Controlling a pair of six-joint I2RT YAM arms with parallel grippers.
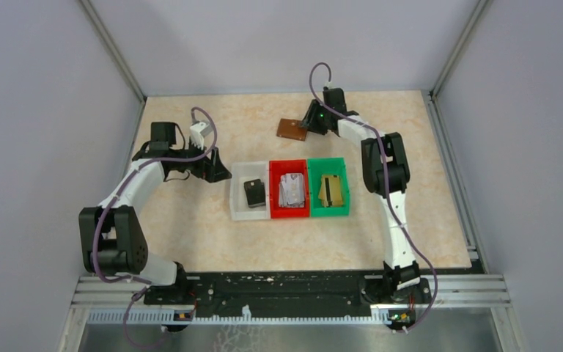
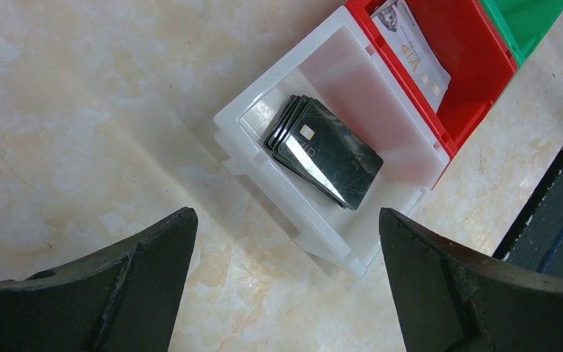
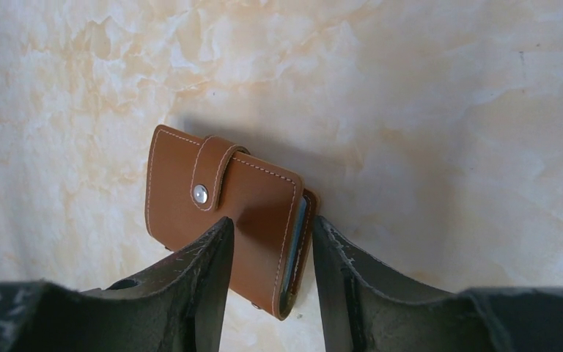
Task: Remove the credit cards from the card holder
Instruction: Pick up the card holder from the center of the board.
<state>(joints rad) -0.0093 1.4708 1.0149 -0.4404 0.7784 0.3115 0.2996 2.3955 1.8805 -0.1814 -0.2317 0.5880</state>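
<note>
The brown card holder [image 1: 292, 130] lies snapped closed at the back of the table, a bluish sleeve edge showing at its open side [image 3: 220, 213]. My right gripper [image 1: 309, 125] has narrowed jaws around the holder's right end [image 3: 271, 220]. One finger covers its top face and the other sits against its open edge; a firm pinch is not clear. Credit cards lie in the bins: black ones [image 2: 326, 150], silvery-white ones [image 1: 292, 191] and gold ones [image 1: 331, 191]. My left gripper [image 2: 287, 216] hangs open and empty just left of the white bin.
Three bins stand side by side mid-table: white [image 1: 234, 192], red [image 1: 275, 213], green [image 1: 342, 209]. In the left wrist view the white bin's rim [image 2: 286, 62] lies just beyond my fingers, with the red bin [image 2: 476, 51] behind it. Grey walls enclose the table.
</note>
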